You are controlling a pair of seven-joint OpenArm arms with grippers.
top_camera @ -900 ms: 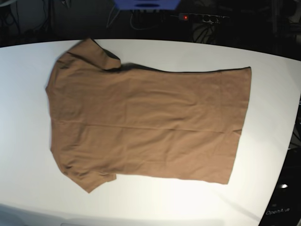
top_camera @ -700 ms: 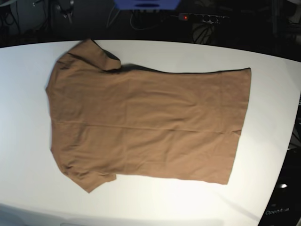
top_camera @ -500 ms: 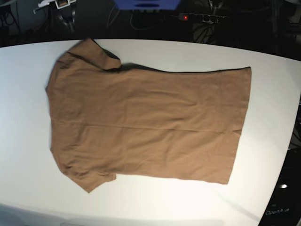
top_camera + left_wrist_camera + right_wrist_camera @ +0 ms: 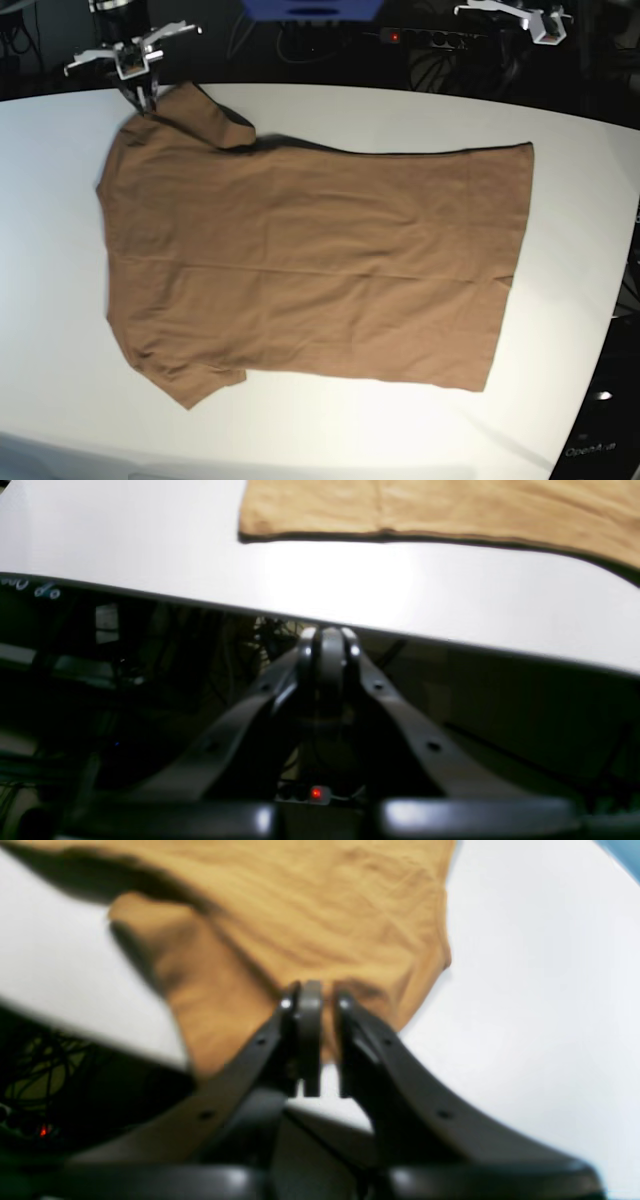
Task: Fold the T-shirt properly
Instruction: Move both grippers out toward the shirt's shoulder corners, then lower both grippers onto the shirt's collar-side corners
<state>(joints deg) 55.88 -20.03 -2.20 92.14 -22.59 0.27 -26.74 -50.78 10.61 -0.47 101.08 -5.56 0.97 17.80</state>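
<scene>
We are finding the T-shirt (image 4: 310,265) lying spread flat on the white table (image 4: 560,300), ready for folding; the right gripper (image 4: 316,1000), fingers nearly together, is hovering over its sleeve; the left gripper (image 4: 327,640), fingers together, is waiting beyond the edge.

My tan-brown T-shirt (image 4: 310,265) lies spread flat and unfolded across the white table (image 4: 560,300), lightly creased, one sleeve at the far left corner, hem toward the right
</scene>
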